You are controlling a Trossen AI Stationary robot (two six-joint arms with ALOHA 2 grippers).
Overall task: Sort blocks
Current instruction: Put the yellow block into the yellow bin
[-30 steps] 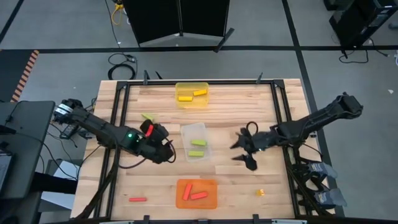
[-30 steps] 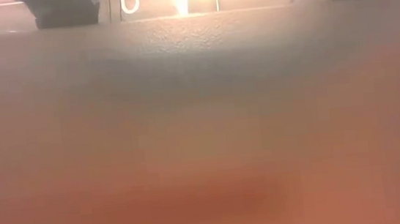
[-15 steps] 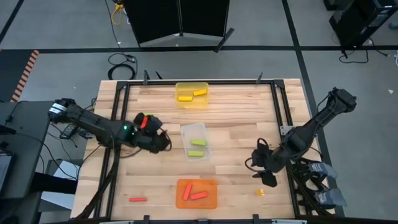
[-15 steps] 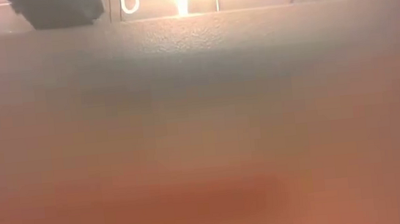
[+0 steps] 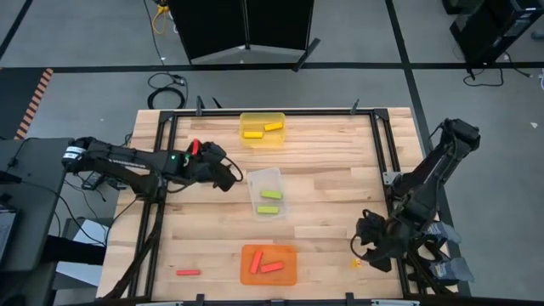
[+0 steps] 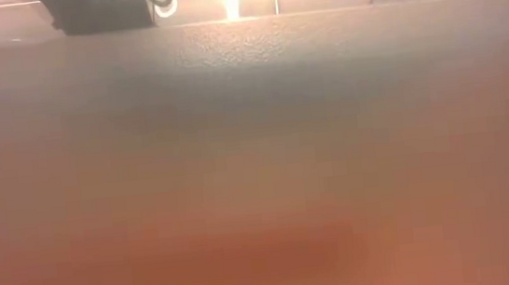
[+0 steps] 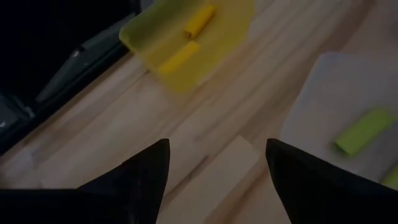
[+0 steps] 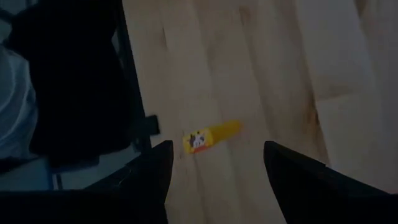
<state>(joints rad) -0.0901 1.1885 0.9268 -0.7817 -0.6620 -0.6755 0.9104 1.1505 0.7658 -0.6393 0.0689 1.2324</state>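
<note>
Only a sticker-marked yellow block [image 8: 211, 137].

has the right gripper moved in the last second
Yes. In the high view the right gripper has left the middle, beside the clear tray, and swung toward the table's right near corner, now by the loose yellow block, fingers open.

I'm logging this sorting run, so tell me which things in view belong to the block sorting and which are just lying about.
Part of the job:
- yellow blocks in the yellow tray
- green blocks in the clear tray
- red blocks in the orange tray
- loose red block
- loose yellow block
- left gripper, open
- right gripper, open

Just lying about:
- cables on the floor
- black cabinet
</note>
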